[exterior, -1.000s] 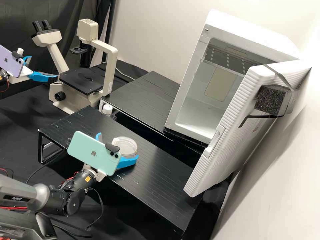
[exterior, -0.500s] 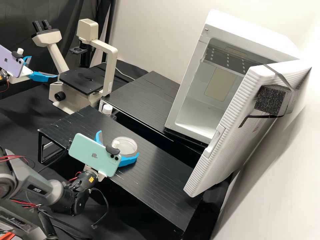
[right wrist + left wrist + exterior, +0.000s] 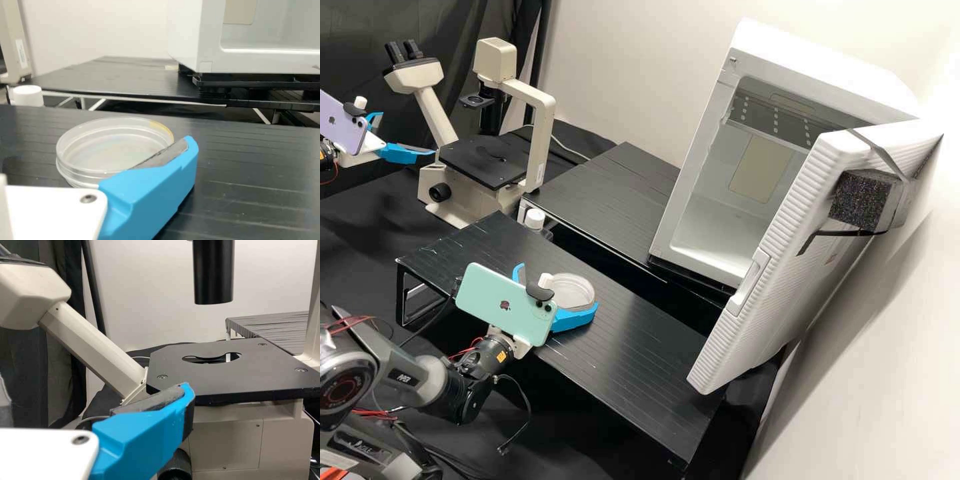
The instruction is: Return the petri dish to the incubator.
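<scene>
Near the far edge of the stand (image 3: 647, 360), the petri dish (image 3: 577, 291) is seemingly ungripped. Beside it, the right claw (image 3: 557, 287) is spread wide.

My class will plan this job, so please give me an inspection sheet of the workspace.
Surface: near black stand, pale scuffs.
Job's things: petri dish on that stand, beside one right finger; incubator, door open.
Clutter: white-capped container past the stand's far edge.
Grippers: right gripper open at the dish; left gripper open by the microscope.
Cables: black cable end dangling below the right arm.
Surroundings: beige microscope; person, nothing seen.
</scene>
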